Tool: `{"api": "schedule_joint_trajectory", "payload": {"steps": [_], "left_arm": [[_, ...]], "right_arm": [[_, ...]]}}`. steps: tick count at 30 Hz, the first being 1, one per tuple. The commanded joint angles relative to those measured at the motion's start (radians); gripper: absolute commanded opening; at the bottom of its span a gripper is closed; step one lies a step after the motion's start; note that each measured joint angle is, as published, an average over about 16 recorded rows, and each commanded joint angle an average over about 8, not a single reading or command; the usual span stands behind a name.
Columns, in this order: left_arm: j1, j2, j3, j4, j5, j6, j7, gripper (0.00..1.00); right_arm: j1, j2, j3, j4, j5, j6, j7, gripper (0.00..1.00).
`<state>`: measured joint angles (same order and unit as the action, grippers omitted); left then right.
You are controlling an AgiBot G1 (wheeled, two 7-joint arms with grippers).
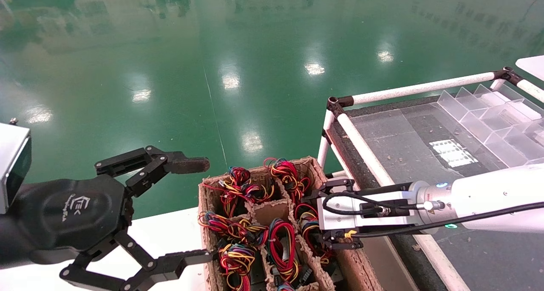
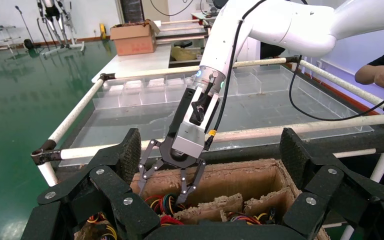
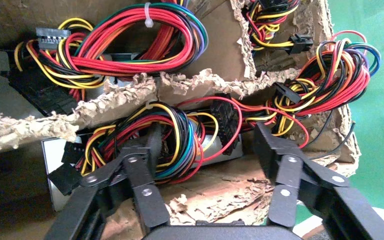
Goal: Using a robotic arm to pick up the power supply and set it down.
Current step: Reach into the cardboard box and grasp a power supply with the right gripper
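Right wrist view, power supply (image 3: 130, 150) upright, wires topmost

Bright, even overhead light. The glossy green floor (image 1: 238, 83) throws back white glare patches from ceiling lamps. Close gripper fingers (image 3: 145, 195) look slightly soft; shadows faint.

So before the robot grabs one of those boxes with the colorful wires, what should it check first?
1. Right gripper open: ok, its fingers are spread.
2. Over a power supply: ok, one grey box with a wire bundle lies between them.
3. Fingers clear of wires: not ok, one finger touches the bundle.
4. Fingers clear of the torn cardboard dividers: cannot tell.
5. Left gripper out of the way: ok, open beside the cardboard box.
6. Black-topped table ready for set-down: ok, bare patch visible.
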<state>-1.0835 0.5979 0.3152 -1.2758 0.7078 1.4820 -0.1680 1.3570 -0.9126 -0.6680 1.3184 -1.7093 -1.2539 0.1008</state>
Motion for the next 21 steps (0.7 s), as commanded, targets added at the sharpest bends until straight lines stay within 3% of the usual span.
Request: {"api": "schedule_joint_trajectory", "payload": {"steps": [1, 21], "left_arm": [[0.0, 0.0, 0.0, 0.0, 0.0, 0.0, 0.0, 1.0], [0.0, 0.0, 0.001, 0.0, 0.0, 0.0, 0.0, 1.0]], "right_arm": [[0.0, -0.001, -0.001, 0.002, -0.004, 0.002, -0.001, 0.0], [-0.007, 0.0, -0.002, -0.01, -0.006, 0.01, -0.023, 0.0]]}}
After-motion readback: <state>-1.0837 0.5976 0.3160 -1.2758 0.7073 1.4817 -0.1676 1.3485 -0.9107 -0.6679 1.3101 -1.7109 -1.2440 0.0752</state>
